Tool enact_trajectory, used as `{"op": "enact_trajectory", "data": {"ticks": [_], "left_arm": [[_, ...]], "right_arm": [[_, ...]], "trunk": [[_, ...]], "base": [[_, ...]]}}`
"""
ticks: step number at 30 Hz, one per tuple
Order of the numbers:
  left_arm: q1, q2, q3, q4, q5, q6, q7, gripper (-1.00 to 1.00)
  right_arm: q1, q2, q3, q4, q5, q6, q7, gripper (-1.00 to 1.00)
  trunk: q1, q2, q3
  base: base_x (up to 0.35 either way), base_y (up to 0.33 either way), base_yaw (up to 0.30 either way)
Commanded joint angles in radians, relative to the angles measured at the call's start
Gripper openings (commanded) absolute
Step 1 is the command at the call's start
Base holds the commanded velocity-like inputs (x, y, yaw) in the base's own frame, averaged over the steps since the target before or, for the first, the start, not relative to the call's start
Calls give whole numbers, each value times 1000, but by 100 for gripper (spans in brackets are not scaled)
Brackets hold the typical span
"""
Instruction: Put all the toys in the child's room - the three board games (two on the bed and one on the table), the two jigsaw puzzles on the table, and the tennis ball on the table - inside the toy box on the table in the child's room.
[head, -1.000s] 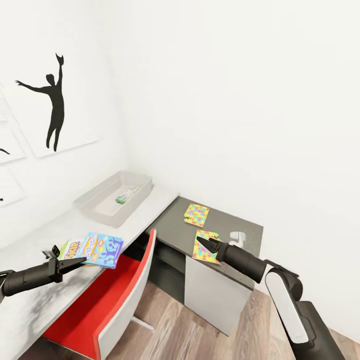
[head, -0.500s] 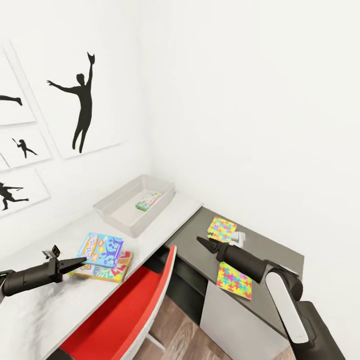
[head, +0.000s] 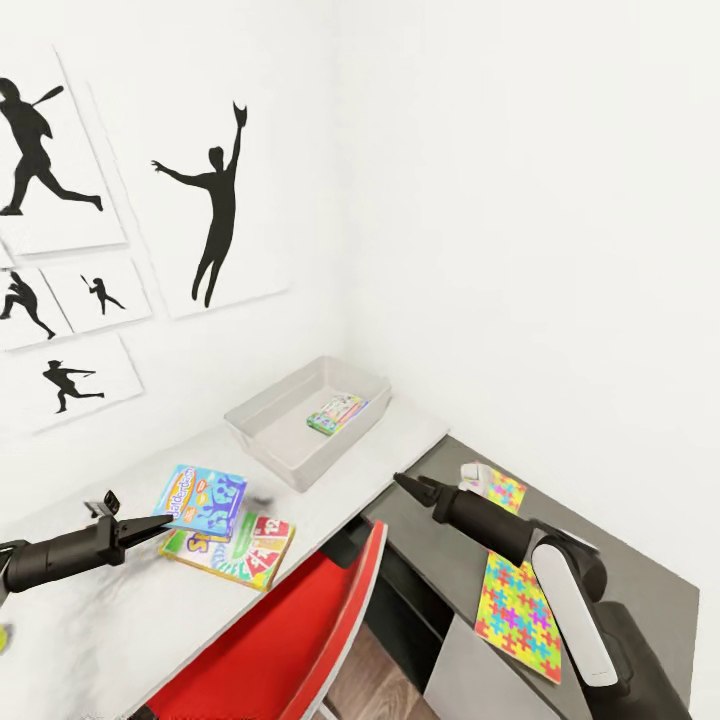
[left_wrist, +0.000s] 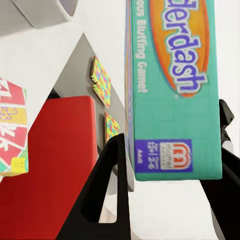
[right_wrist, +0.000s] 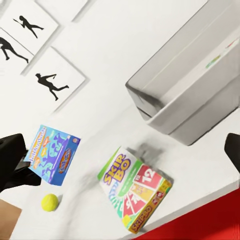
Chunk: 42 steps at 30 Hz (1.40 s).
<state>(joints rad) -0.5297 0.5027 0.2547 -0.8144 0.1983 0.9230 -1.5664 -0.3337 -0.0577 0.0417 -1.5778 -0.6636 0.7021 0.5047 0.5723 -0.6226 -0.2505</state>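
The left end effector (head: 150, 527) pinches the blue game box (head: 201, 500) above the Skip-Bo box (head: 232, 549) on the surface (head: 130, 610). Carry it level, far-right, over the bin (head: 300, 415). The right end effector is open and empty.

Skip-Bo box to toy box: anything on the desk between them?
Nothing. In the head view, the desktop between the Skip-Bo box and the toy box is bare; the right wrist view agrees.
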Motion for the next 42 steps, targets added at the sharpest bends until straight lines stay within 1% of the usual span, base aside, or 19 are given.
{"op": "enact_trajectory", "data": {"ticks": [1, 12, 23, 27, 31, 42], "left_arm": [[-1, 0, 0, 0, 1, 10, -4, -100], [-1, 0, 0, 0, 1, 10, -4, -100], [-1, 0, 0, 0, 1, 10, -4, -100], [-1, -1, 0, 0, 1, 10, -4, -100], [-1, -1, 0, 0, 1, 10, -4, -100], [-1, 0, 0, 0, 1, 10, -4, -100]], "right_arm": [[-1, -1, 0, -1, -4, 5, 0, 100], [-1, -1, 0, -1, -5, 5, 1, 100], [-1, -1, 0, -1, -4, 6, 1, 100], [-1, -1, 0, 0, -5, 6, 1, 100], [-1, -1, 0, 0, -5, 6, 1, 100], [-1, -1, 0, 1, -5, 7, 1, 100]], "trunk": [[0, -1, -2], [0, -1, -2], [0, -1, -2], [0, -1, -2], [0, -1, -2], [0, -1, -2]], "base": [[31, -11, 231], [102, -16, 76], [10, 46, 273], [140, -42, 209], [185, -128, 57], [63, -92, 39]]}}
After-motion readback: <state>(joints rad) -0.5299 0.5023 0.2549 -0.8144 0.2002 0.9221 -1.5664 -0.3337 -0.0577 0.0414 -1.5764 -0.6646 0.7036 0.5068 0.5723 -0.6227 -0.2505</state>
